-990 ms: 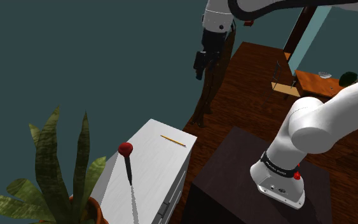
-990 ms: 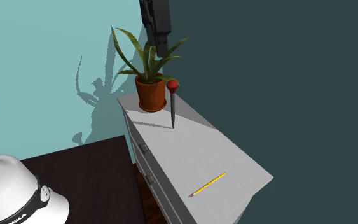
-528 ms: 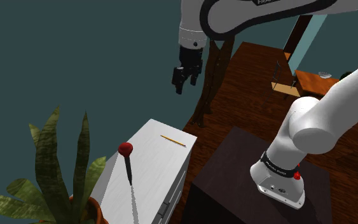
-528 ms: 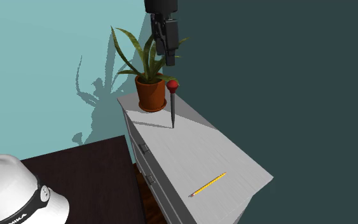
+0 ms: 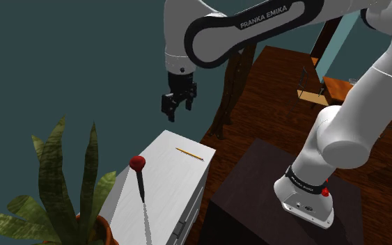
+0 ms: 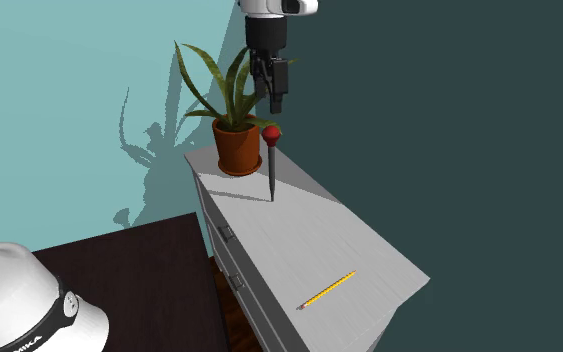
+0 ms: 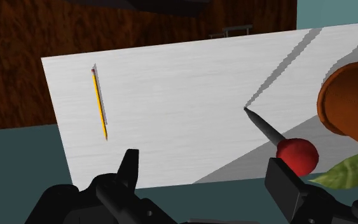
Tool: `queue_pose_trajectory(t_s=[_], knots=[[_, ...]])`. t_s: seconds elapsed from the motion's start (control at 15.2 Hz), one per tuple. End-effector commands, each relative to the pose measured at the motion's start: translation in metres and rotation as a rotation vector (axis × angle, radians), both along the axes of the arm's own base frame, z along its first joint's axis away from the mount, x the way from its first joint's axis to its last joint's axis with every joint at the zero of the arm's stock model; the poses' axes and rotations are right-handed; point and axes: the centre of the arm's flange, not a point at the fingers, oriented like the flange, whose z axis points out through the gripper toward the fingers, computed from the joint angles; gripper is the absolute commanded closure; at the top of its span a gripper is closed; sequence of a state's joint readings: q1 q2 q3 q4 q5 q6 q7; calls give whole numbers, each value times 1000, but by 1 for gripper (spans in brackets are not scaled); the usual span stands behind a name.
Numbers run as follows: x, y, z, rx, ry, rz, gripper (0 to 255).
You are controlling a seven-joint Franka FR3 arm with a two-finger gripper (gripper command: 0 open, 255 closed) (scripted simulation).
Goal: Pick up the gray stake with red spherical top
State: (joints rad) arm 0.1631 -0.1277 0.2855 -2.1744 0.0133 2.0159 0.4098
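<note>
Gripper (image 5: 176,113) is hanging above the white cabinet top (image 5: 175,174), its fingers standing apart and clasping nothing. Below it, clear of both fingers, the grey stake (image 6: 271,170) is standing upright on its point, red ball uppermost, nearer one finger than the other. A potted plant (image 6: 236,140) is sitting just past the stake. A yellow pencil (image 7: 99,105) is lying well off toward the other finger.

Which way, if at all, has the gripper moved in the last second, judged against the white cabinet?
Yes. In the shoulder view the gripper has moved left and down, closer to the white cabinet and the stake standing on it.
</note>
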Motion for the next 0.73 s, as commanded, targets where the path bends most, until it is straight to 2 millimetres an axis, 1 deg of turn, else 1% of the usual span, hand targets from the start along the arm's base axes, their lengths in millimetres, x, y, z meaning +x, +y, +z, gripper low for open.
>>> queue_pose_trajectory(t_s=[0.0,0.66], knots=[[10,18,-17,3,9,7,0],[57,119,-91,17,52,46,0]])
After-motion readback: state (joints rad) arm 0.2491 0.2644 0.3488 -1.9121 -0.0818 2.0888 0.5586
